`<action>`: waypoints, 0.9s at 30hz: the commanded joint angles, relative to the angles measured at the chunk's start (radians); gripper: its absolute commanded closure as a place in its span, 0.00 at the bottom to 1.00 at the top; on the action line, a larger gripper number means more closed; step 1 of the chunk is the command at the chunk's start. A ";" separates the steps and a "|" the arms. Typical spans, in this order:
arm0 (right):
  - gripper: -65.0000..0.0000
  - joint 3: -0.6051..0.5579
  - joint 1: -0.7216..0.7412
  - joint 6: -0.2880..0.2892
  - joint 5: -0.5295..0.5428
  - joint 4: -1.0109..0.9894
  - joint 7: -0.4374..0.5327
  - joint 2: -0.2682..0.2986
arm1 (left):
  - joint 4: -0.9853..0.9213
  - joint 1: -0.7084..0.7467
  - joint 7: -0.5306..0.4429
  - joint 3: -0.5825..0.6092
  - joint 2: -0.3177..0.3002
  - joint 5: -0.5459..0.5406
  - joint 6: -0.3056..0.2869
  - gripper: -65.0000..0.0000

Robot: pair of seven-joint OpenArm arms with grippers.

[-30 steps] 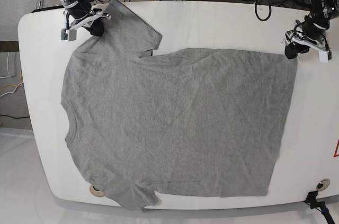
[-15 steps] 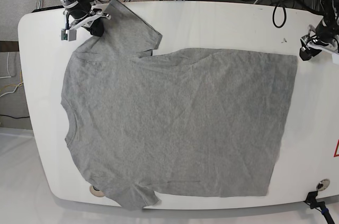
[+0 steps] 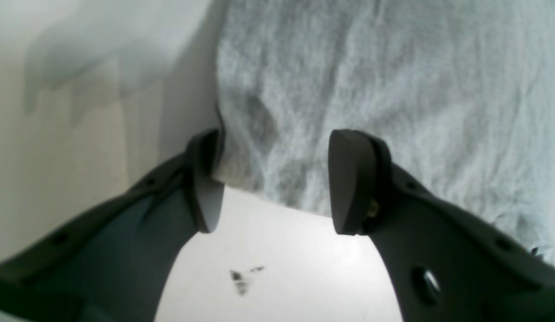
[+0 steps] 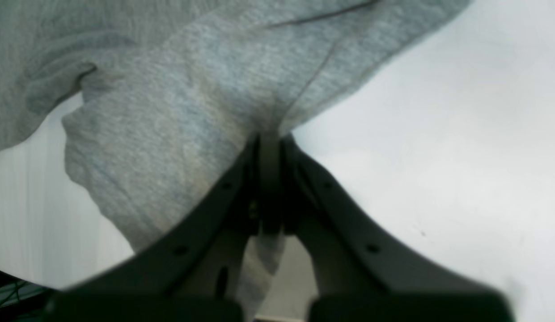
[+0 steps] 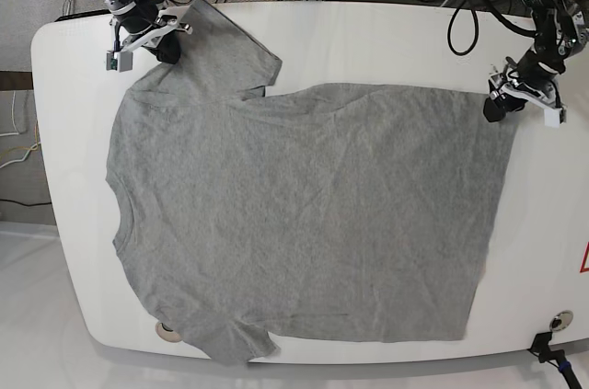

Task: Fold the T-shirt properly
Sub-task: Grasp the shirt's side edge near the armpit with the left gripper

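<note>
T-shirt flat on table, hands at opp. ends of one side.

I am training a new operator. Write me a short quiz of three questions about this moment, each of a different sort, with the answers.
1. True or false: the right gripper is shut on the shirt.
2. Multiple choice: the left gripper is A) shut on the collar, B) open, straddling the corner of the hem, C) raised high above the table.
3. Fill in: the right gripper pinches the edge of a ____.

Key: 1 true; 2 B; 3 sleeve.
</note>
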 commanded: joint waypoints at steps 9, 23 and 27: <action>0.99 0.004 -0.007 -0.002 -0.005 0.004 -0.006 0.011 | 0.005 -0.039 0.028 -0.002 0.011 0.013 0.008 0.48; 0.99 0.004 -0.002 -0.002 -0.005 0.003 -0.005 0.008 | -0.101 -0.103 0.027 0.066 0.014 0.013 0.011 1.00; 1.00 0.004 -0.001 -0.002 -0.005 0.003 -0.005 0.008 | -0.107 -0.102 0.025 0.066 0.014 0.013 0.011 1.00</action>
